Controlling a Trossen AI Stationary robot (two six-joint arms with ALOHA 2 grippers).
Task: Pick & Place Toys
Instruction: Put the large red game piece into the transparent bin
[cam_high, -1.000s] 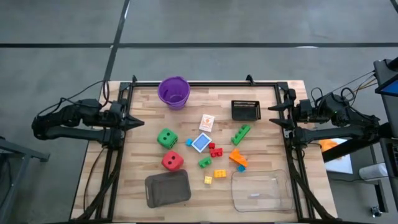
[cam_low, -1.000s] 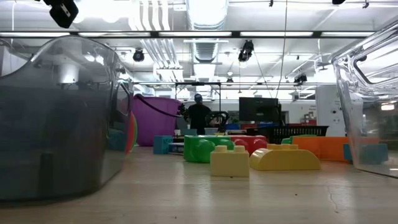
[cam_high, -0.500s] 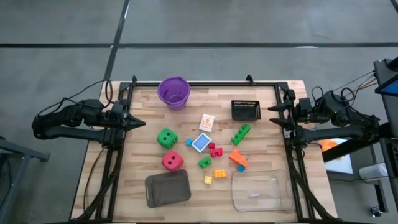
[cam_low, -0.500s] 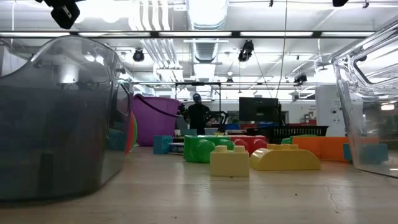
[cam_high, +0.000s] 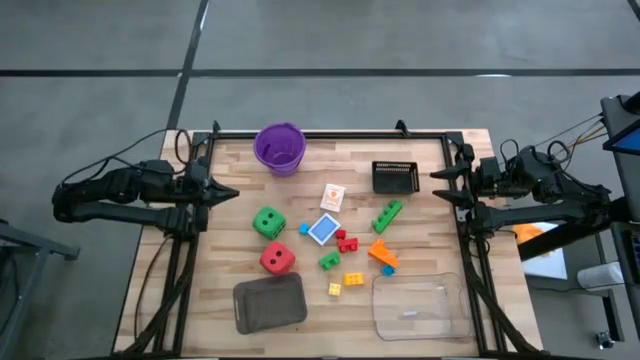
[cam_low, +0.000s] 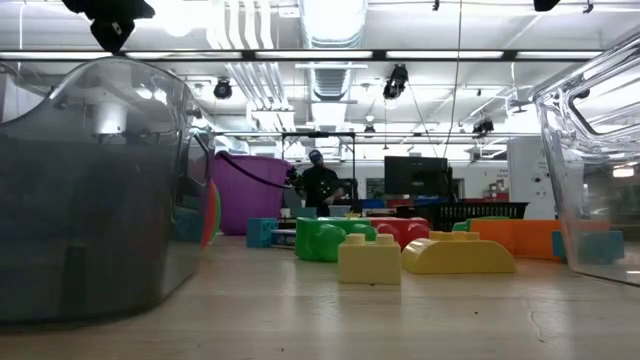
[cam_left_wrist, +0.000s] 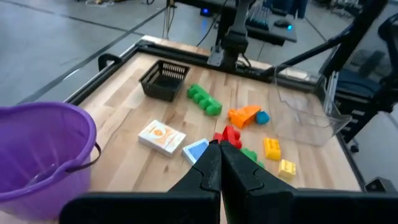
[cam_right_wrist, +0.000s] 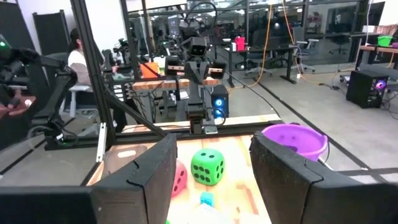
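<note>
Trays at the near edge of the wooden surface (cam_high: 430, 170): one grey plastic tray (cam_high: 269, 303), one clear plastic tray (cam_high: 420, 306), nothing visible inside. Mid-surface: small plastic bricks (cam_high: 347, 250), two picture cards (cam_high: 327, 213), green die (cam_high: 268, 221), red die (cam_high: 277, 258). Far: black mesh basket (cam_high: 394, 176), purple plastic cup (cam_high: 280, 148). Left gripper (cam_high: 232, 193) closed, empty; right gripper (cam_high: 436, 185) half-open, empty. Low view shows a distant person (cam_low: 321, 184).
</note>
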